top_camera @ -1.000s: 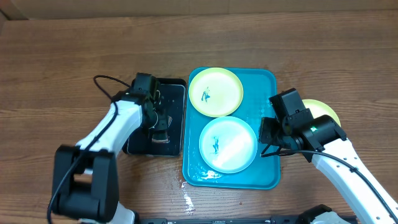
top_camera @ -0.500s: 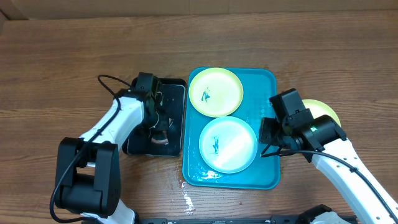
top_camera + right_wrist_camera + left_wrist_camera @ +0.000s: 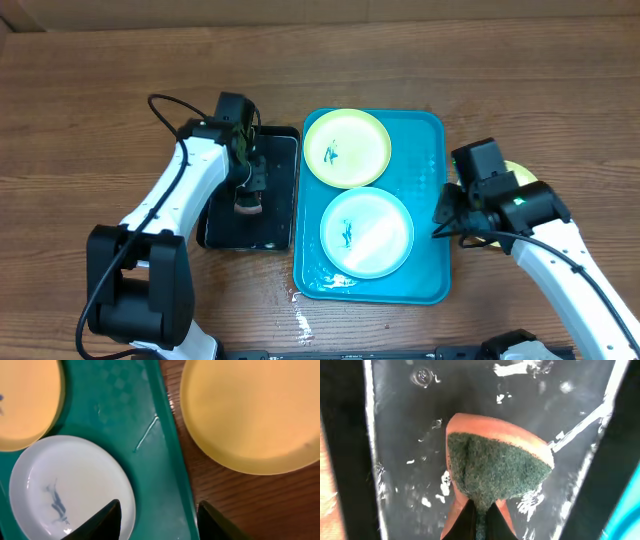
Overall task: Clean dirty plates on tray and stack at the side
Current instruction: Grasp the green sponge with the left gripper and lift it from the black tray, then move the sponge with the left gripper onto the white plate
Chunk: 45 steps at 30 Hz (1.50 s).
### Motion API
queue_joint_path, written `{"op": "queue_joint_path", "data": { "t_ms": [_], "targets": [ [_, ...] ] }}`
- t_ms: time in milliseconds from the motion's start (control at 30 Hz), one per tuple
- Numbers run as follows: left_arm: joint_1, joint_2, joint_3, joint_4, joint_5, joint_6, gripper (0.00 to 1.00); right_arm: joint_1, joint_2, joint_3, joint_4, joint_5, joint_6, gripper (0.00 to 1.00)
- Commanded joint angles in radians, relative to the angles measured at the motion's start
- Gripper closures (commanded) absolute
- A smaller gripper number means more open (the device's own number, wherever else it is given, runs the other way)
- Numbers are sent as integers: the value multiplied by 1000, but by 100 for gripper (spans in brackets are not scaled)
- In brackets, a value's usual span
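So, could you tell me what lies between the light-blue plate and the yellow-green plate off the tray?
In the right wrist view, only floor and raised rim of the turquoise tray, then a strip of wooden table; the right hand hangs above that stretch.

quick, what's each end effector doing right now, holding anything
left end effector: shut on the sponge, over the black tray
right end effector: open, holding nothing, above the turquoise tray rim
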Motion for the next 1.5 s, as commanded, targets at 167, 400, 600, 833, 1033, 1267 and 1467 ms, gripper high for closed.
{"op": "queue_joint_path", "data": {
  "t_ms": [167, 400, 600, 833, 1033, 1267, 1467],
  "targets": [
    [-3, 5, -216, 216, -14, -11, 96, -43, -5, 13, -14, 17, 10, 48],
    [-3, 5, -214, 184, -11, -11, 96, -43, -2, 2, -5, -23, 9, 47],
    [-3, -12, -36, 11, 14, -18, 96, -43, 52, -48, 84, -169, -131, 45],
    [-5, -27, 195, -190, 82, -13, 96, -43, 163, -49, 113, -241, -182, 44],
    [-35, -37, 336, -309, 127, -8, 96, -37, 257, -66, 154, -307, -257, 50],
    [-134, -37, 375, -319, 135, -9, 96, -13, 270, -113, 219, -323, -279, 58],
    [-179, -37, 375, -305, 139, -34, 96, -12, 270, -216, 338, -326, -261, 62]
  ]
}}
